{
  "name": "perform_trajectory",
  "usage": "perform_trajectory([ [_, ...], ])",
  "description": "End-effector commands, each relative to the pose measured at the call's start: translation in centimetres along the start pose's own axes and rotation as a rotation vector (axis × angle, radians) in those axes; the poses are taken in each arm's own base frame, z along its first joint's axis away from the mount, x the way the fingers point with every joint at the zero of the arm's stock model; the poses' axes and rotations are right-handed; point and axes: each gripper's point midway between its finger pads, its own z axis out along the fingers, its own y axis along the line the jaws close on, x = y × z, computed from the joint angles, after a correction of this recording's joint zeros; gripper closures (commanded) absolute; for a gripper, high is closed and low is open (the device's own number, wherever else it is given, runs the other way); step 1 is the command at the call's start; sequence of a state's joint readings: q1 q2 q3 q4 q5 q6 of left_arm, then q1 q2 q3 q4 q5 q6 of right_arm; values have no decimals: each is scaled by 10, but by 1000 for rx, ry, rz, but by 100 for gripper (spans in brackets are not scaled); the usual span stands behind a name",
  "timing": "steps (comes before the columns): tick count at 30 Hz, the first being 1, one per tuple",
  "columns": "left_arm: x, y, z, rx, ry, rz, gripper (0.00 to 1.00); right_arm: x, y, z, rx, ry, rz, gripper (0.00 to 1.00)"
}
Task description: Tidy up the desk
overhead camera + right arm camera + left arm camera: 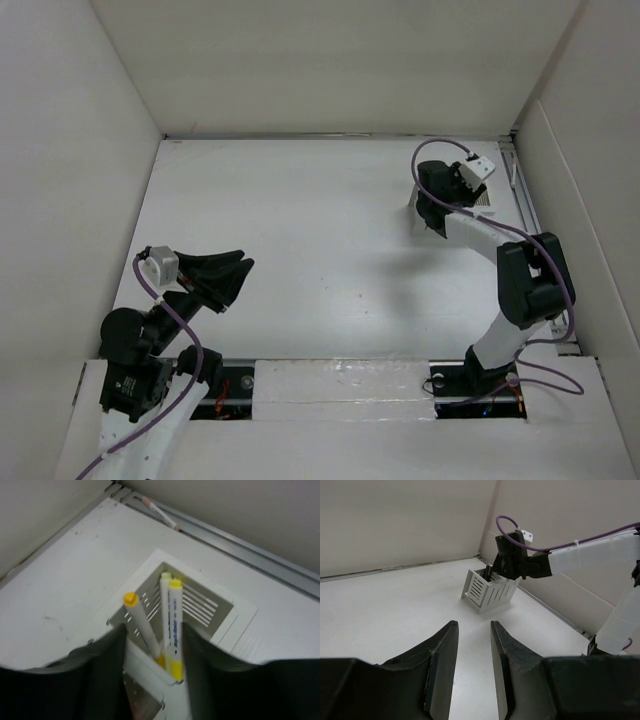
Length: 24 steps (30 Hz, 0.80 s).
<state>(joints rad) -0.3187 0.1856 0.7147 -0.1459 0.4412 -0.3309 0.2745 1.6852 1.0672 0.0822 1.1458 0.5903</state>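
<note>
The desk (320, 250) is a wide white tabletop. A white slotted pen holder (200, 605) stands near its far right corner, also visible in the left wrist view (487, 592). Three white markers with yellow caps (172, 625) stand upright in one compartment. My right gripper (154, 635) hangs directly over the holder, open, with its dark fingers on either side of the markers; I cannot tell if a pad still touches one. My left gripper (235, 283) hovers low over the near left of the desk, partly open with only bare tabletop between its fingers (451, 665).
A marker (160, 512) lies in the metal rail (240, 550) along the desk's right edge, beyond the holder. Tall white wall panels (60, 150) close in the desk on the left, back and right. The right arm (530, 275) reaches along the right side.
</note>
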Motion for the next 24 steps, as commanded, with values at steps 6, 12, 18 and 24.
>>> perform_trajectory([
  [6, -15, -3, 2, 7, -49, 19, 53, -51, 28, -54, -272, 91, 204, 30],
  [12, -17, 1, 0, -21, -58, 17, 23, -77, 53, -185, -813, 208, 364, 0],
  [18, -18, 4, 1, -39, -61, 9, 12, -42, 47, -325, -1338, 376, 183, 0],
  [24, -15, 3, 3, -26, -54, 10, 13, -4, 17, -362, -1481, 452, 102, 0],
])
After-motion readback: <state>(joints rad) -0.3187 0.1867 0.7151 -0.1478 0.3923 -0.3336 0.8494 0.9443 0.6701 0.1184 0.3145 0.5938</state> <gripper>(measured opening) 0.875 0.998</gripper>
